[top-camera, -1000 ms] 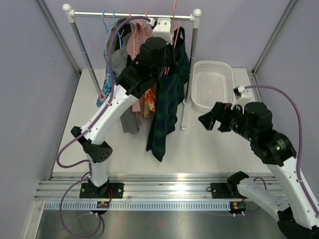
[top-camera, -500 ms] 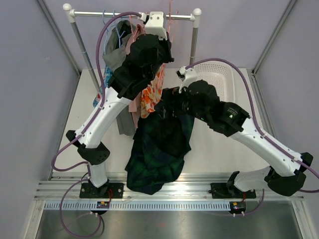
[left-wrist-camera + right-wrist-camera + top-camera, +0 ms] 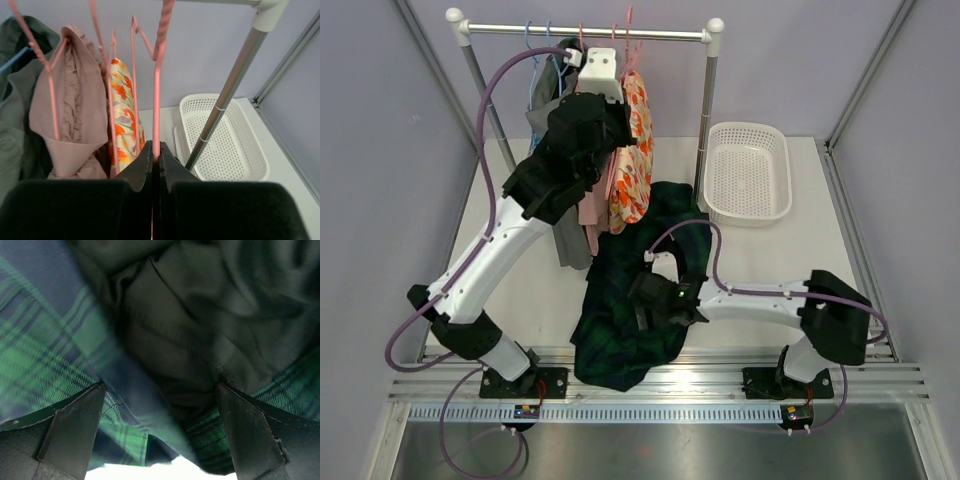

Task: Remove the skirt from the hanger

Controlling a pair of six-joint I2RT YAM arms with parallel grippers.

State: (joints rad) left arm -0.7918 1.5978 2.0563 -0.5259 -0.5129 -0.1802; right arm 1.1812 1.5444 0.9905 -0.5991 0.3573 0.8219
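Observation:
The dark green plaid skirt [image 3: 620, 330] lies in a heap on the table, off the hanger. My right gripper [image 3: 656, 300] is low over it and open. In the right wrist view its fingers [image 3: 75, 432] stand wide apart with the skirt's fabric [image 3: 165, 340] bunched between and beyond them. My left gripper [image 3: 608, 88] is high by the rail. In the left wrist view it [image 3: 156, 150] is shut on the wire of a bare pink hanger [image 3: 158, 90] that reaches up toward the rail.
Other clothes hang on the rail [image 3: 520, 29]: an orange floral piece [image 3: 632, 150], a pink one [image 3: 590, 205] and a grey one [image 3: 570, 240]. A white basket [image 3: 785, 165] sits at the back right, beside the rack's right post [image 3: 708, 110].
The right arm has swung down empty to the skirt, which now lies heaped on the table in front. The left arm has lifted the hanger higher and a little left, toward the rail.

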